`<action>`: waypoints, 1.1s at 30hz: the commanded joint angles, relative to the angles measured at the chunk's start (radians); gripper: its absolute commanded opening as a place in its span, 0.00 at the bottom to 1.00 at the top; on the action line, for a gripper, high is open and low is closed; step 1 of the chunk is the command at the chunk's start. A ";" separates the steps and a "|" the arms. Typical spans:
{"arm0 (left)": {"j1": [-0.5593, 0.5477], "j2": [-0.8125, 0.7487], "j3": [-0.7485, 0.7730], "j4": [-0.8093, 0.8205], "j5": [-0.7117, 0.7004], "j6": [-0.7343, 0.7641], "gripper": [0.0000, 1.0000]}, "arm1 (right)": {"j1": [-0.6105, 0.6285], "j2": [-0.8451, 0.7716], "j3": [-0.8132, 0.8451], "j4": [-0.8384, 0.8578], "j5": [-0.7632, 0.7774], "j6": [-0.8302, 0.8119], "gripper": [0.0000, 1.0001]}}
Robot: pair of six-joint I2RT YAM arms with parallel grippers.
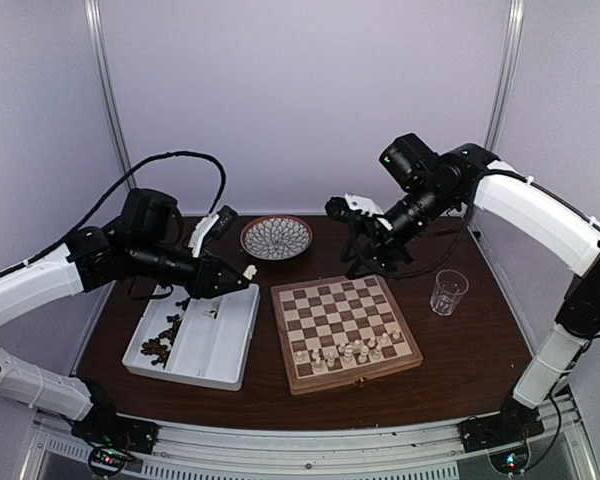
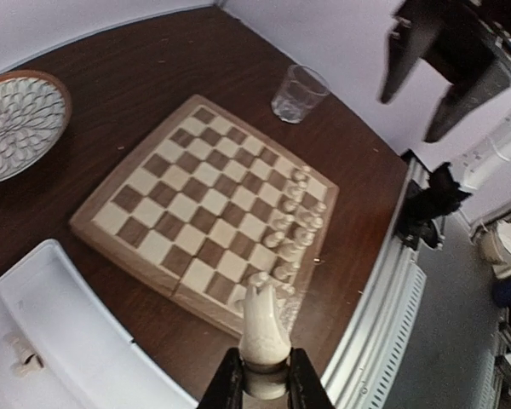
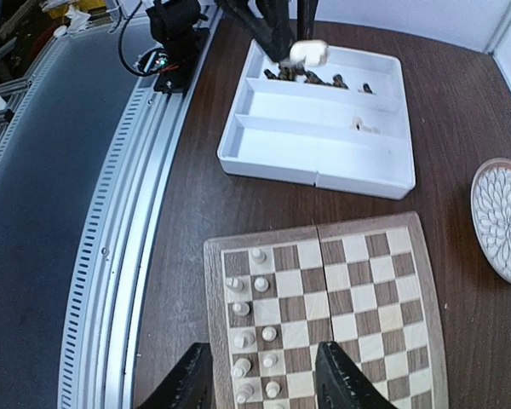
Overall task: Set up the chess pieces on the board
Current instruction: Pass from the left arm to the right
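The board (image 1: 330, 305) lies at the table's middle, with several cream-white chess pieces (image 1: 350, 350) standing in its two near rows. My left gripper (image 2: 264, 372) is shut on the base of one cream-white piece (image 2: 264, 328) and holds it in the air over the far right corner of the white tray (image 1: 220, 350), left of the board. My right gripper (image 3: 264, 383) hangs open and empty above the board (image 3: 366, 290); in the top view this gripper (image 1: 365, 262) is over the far edge. Dark brown pieces (image 1: 162, 345) lie in the tray's left compartment.
A round patterned plate (image 1: 277, 237) sits behind the tray and the board. A clear glass (image 1: 447, 292) stands to the right of the board. A small white piece (image 3: 362, 128) lies in the tray's middle compartment. The table's metal rail runs along the near edge.
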 commanded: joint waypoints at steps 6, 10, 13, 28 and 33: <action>-0.170 0.158 0.190 -0.055 0.246 0.070 0.13 | 0.154 0.098 0.157 -0.020 -0.006 -0.056 0.46; -0.220 0.201 0.233 -0.042 0.229 0.081 0.13 | 0.163 0.107 0.177 0.012 -0.025 0.040 0.50; -0.238 0.196 0.225 0.020 0.198 0.076 0.12 | 0.163 0.156 0.215 -0.020 -0.074 0.122 0.50; -0.243 0.151 0.200 0.112 0.158 0.057 0.13 | 0.160 0.226 0.231 -0.002 -0.288 0.329 0.45; -0.243 0.144 0.189 0.122 0.146 0.055 0.13 | 0.161 0.240 0.231 -0.015 -0.324 0.330 0.36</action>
